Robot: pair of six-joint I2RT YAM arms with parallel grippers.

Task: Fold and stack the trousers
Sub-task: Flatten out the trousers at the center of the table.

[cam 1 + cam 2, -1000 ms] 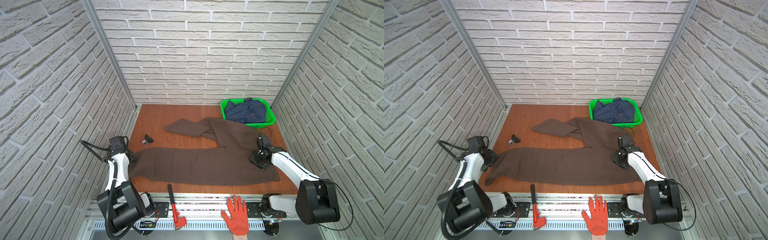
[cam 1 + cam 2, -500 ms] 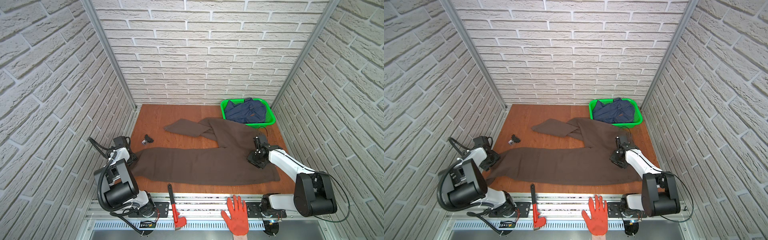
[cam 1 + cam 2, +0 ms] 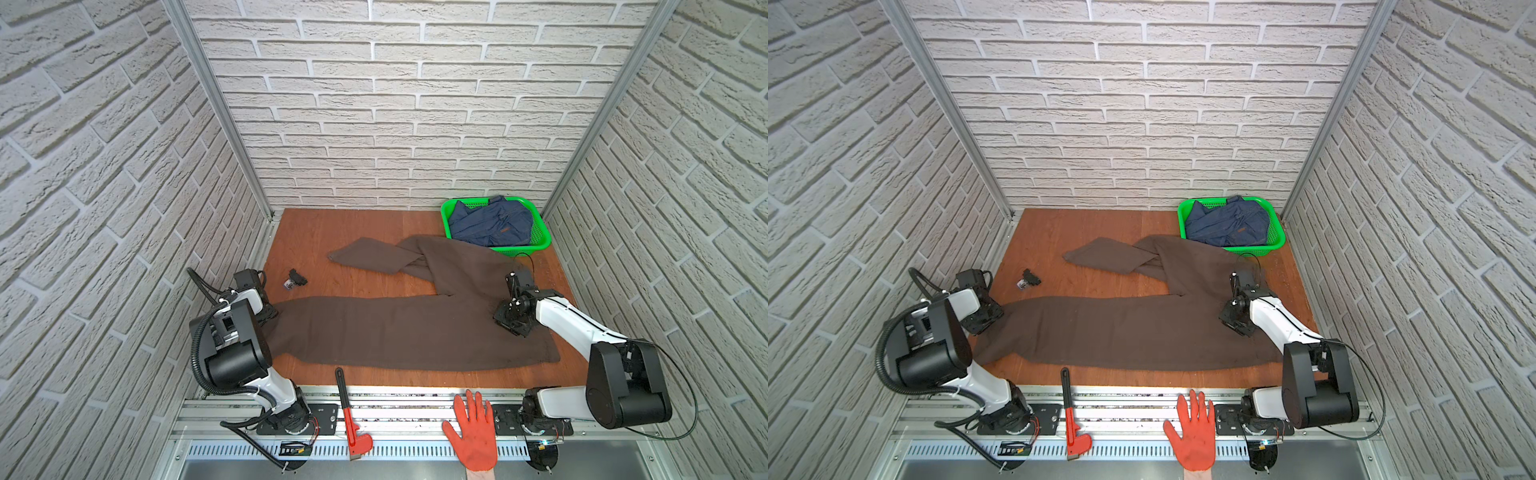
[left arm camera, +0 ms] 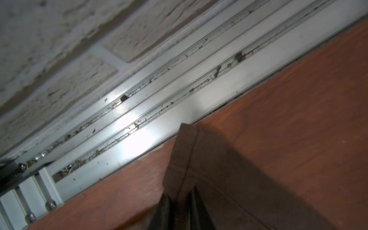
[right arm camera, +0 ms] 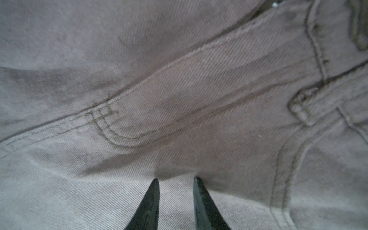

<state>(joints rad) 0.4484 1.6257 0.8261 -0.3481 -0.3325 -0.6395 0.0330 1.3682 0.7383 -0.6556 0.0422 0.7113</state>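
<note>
At the left edge of the table (image 3: 332,232), the left gripper (image 4: 179,199) has its jaws closed on the trousers (image 3: 395,332). In the left wrist view, the hem corner of one leg rises between the two dark fingers (image 4: 163,209), close to the metal rail (image 4: 139,111) that borders the wood. From that pinched corner the leg runs flat and long across the front half of the table toward the right. It is plain dark brown and matte, with only slight wrinkles. A small black object (image 3: 296,279) lies on bare wood just behind it, apart from the cloth. The second leg doubles back toward the rear middle of the table with its end pointing left. The two legs meet at the seat, which spreads to the right and reaches the front rim of the green basket (image 3: 540,245) holding a blue denim garment (image 3: 490,224). The right gripper (image 3: 513,326) is down on this upper part of the trousers. In the right wrist view its jaws stand narrowly apart with the fingertips (image 5: 153,191) against the fabric. Whether a fold is caught between them cannot be told. Up close the fabric shows a fine twill weave, curved pocket stitching, double seams and a belt loop.
</note>
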